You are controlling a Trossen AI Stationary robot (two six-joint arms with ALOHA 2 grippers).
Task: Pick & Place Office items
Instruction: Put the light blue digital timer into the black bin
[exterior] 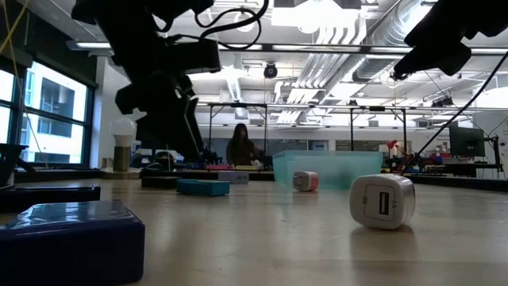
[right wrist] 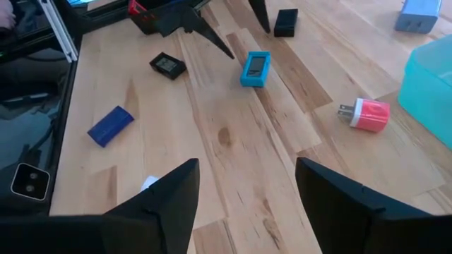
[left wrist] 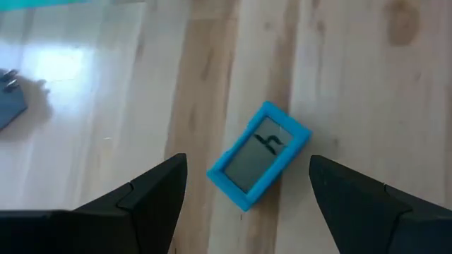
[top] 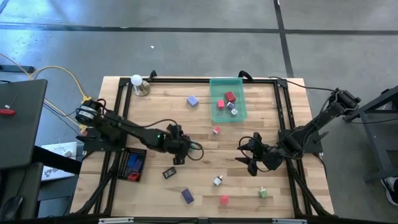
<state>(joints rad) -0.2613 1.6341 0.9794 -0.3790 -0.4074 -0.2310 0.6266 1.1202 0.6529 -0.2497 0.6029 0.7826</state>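
Observation:
A small blue clock with a grey display (left wrist: 260,156) lies flat on the wooden table (top: 249,140). My left gripper (left wrist: 247,204) hangs open over it, one finger on each side and clear of it; the high view shows the gripper (top: 189,148) left of the table's middle, beside the clock (top: 198,149). My right gripper (right wrist: 247,190) is open with nothing between its fingers and waits right of the middle (top: 247,158). More office items lie about: a black clock (top: 169,173), a blue block (top: 187,196), a white charger (top: 217,181) and a pink charger (right wrist: 367,114).
A translucent green tray (top: 227,99) at the far middle holds a red block (top: 230,96) and other small pieces. A black tray (top: 132,163) sits by the left edge. A white ball lamp (top: 138,84) stands at the far left corner. A black frame (top: 280,112) runs round the table.

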